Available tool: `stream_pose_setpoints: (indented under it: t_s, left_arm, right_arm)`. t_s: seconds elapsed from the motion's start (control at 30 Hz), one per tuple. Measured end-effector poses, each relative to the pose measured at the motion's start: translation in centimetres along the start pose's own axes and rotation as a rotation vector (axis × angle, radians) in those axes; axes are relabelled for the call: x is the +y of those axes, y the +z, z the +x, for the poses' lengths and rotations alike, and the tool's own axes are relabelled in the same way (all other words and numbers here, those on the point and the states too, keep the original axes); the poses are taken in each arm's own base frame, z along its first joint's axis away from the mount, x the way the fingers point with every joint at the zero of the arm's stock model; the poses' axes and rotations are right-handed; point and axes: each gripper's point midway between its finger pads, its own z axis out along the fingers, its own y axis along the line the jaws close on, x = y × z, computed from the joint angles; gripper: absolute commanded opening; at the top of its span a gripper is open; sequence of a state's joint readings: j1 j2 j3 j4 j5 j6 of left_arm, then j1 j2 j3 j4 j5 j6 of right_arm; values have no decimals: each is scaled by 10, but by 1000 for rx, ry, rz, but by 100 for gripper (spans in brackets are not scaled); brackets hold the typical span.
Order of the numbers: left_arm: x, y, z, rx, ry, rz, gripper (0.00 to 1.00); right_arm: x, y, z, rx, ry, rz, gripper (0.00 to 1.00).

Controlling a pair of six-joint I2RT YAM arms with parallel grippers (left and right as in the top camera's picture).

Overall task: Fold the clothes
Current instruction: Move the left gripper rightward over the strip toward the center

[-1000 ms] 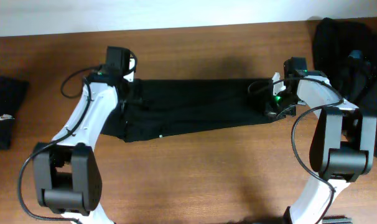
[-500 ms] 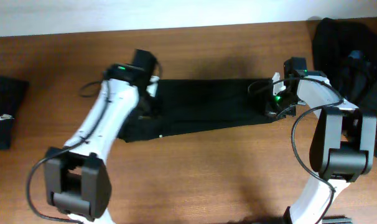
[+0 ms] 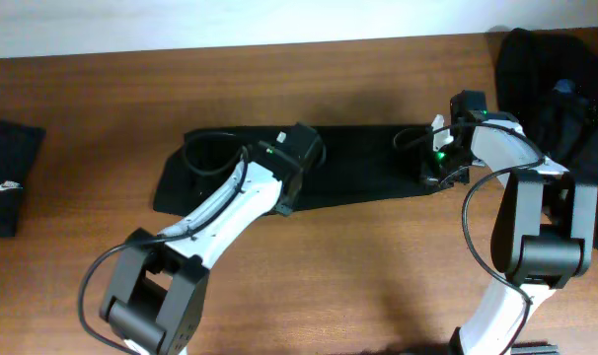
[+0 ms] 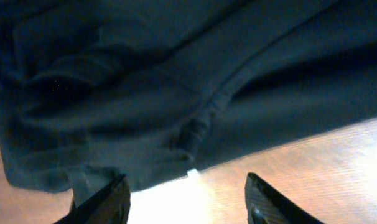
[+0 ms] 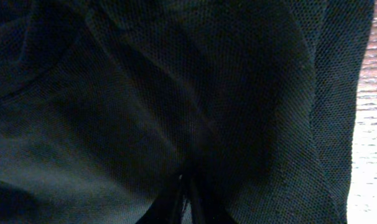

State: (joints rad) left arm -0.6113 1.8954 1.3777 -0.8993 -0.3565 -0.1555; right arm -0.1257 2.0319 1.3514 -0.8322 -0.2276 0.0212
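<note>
A long black garment [image 3: 368,163], one of the clothes, lies stretched left to right across the wooden table [image 3: 329,276]. My left gripper [image 4: 188,202] hovers over its front edge near the middle, open. Only bare table shows between its fingers [image 4: 111,202], and a small white tag [image 4: 191,173] sits on the hem just ahead. In the overhead view the left gripper [image 3: 282,197] is mostly hidden under its own wrist. My right gripper [image 3: 432,163] is at the garment's right end, shut on a pinch of the black fabric [image 5: 176,93], which fills the right wrist view around the gripper [image 5: 188,202].
A folded black garment with a white logo [image 3: 5,182] lies at the table's left edge. A heap of black clothes [image 3: 560,89] sits at the back right, just behind the right arm. The table's far edge meets a white wall.
My left arm has swung right from the garment's left end to its middle, and that left end now lies uncovered on the table. The right arm has not moved.
</note>
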Motion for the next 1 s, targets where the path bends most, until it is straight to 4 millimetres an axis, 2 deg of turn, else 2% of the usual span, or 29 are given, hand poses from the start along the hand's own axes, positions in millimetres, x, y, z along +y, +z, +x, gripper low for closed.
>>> stream_pose_setpoints:
  t_s: [0.17, 0.3, 0.4, 0.67, 1.0]
  left_arm:
    - [1, 22, 2, -32, 70, -49, 63]
    - [2, 26, -11, -96, 102, -66, 62]
    - [2, 26, -17, -123, 127, -75, 55]
    - [9, 28, -15, -112, 167, -122, 54]
    - [7, 52, -1, -33, 209, -157, 54]
  right_arm:
    - [0, 0, 0, 0, 1, 0, 12]
    - [0, 0, 0, 0, 0, -1, 12]
    - [0, 0, 0, 0, 0, -1, 13]
    - [0, 0, 0, 0, 0, -1, 13]
    - [0, 0, 0, 0, 0, -2, 13]
